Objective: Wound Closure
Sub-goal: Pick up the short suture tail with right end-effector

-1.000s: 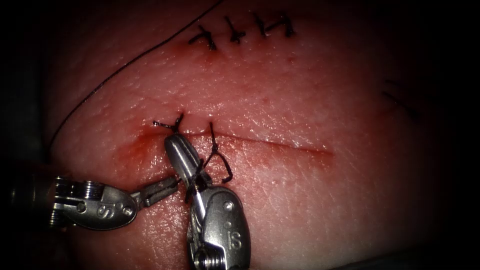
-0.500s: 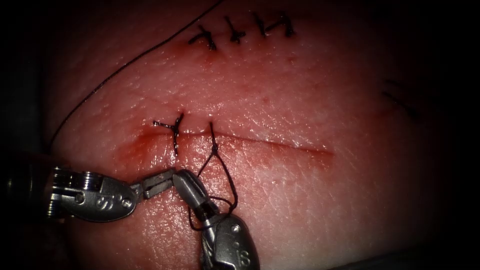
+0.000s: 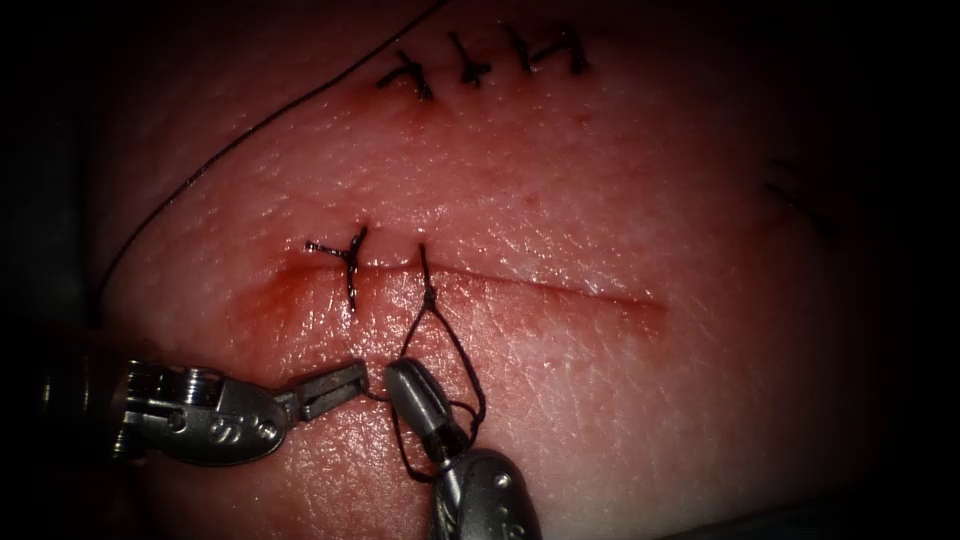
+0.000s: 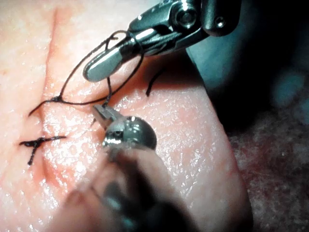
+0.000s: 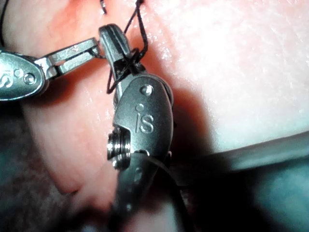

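Now, at the lower left of the endoscope view, the left end effector [image 3: 345,383] lies nearly horizontal, its jaws closed on a short thread tail beside the right tool's tip. Just to its right, the right end effector [image 3: 410,390] points up toward the cut [image 3: 540,285], jaws together, with the thread [image 3: 455,350] looped round them; whether it grips anything I cannot tell. Both strands rise to a knot [image 3: 430,295] on the cut, right of 1 finished stitch [image 3: 350,262]. I see no needle.
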{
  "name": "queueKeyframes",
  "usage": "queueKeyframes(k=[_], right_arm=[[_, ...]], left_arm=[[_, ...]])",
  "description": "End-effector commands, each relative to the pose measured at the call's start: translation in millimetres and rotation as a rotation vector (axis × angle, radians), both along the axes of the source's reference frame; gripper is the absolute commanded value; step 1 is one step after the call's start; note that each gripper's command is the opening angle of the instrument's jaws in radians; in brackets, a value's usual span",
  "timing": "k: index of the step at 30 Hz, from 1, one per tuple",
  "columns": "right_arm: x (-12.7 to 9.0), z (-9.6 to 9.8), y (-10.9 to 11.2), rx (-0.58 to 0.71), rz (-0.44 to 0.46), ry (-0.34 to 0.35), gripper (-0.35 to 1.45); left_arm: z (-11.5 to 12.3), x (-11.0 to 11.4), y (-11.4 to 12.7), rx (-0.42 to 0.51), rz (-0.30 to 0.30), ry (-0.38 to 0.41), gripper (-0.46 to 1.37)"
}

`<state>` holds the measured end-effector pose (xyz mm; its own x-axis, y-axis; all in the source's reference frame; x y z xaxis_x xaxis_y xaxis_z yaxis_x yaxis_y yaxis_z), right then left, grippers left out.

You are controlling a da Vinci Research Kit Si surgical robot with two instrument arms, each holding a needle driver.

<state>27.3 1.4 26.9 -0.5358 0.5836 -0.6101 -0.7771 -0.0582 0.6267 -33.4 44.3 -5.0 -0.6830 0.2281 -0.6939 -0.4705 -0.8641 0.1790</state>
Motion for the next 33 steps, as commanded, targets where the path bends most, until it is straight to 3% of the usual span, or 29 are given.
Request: queueKeyframes(k=[1, 5, 9, 14, 21, 26, 33], right_arm=[[0.2, 0.1, 0.0, 0.02, 0.015, 0.009, -0.19], [0.2, 0.5, -0.5, 0.038, 0.041, 0.004, 0.07], [0.1, 1.0, -0.7, 0.071, 0.039, 0.003, 0.2], [0.1, 1.8, -1.3, 0.089, 0.036, 0.002, 0.6], [0.1, 2.2, -1.8, 0.151, 0.072, 0.062, 0.65], [0.2, 2.5, -1.8, 0.173, 0.083, 0.088, 0.9], [0.1, 2.8, -1.5, 0.136, 0.135, 0.098, 0.9]], left_arm=[[0.0, 0.0, 0.1, 0.001, 0.002, 0.001, -0.35], [-0.2, -0.1, 0.3, -0.005, 0.015, 0.005, -0.35], [-0.3, -0.2, 0.4, -0.003, 0.016, 0.002, -0.35], [-0.5, -0.5, 0.4, -0.006, 0.024, 0.005, -0.35], [-0.8, -0.6, 0.6, -0.009, 0.032, 0.008, -0.35], [-0.9, -0.7, 0.5, -0.013, 0.042, 0.01, -0.35], [-1.2, -0.9, 0.3, -0.017, 0.055, 0.009, -0.35]])
